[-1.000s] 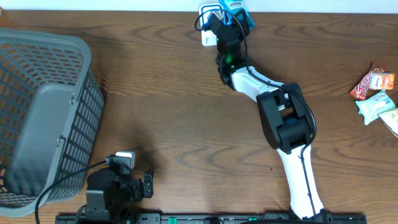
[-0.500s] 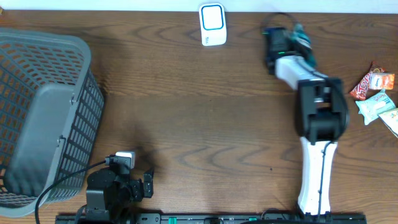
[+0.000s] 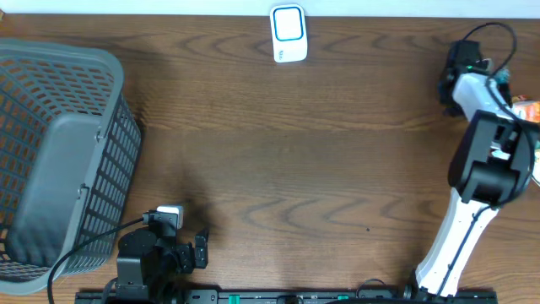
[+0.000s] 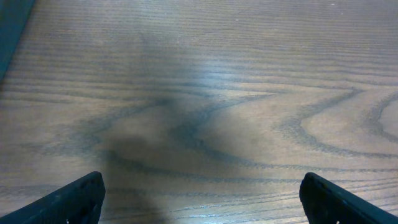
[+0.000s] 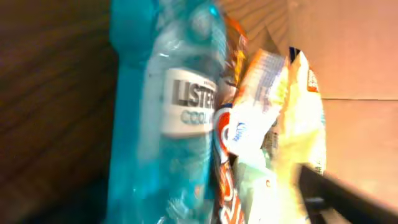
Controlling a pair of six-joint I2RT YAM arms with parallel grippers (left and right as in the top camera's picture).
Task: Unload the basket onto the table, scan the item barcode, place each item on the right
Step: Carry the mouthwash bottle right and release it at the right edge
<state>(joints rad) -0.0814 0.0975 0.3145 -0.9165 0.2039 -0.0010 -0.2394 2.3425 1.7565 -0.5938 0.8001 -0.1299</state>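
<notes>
Mouthwash bottle [image 5: 165,124] beside snack packets [image 5: 273,118]; only right wrist camera shows it close. Basket [image 3: 51,76] at bench [image 3: 295,152] left. Left end effector [image 4: 202,193] wide; right end effector [image 3: 469,71] nearly wide; whether it's moving, I can't tell.

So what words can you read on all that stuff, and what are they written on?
"LISTE": on the white label of the blue bottle; the rest curves out of sight.
"COOL": same label, just below.
snack packets: print too blurred to read.
white scanner: nothing readable on it.
</notes>
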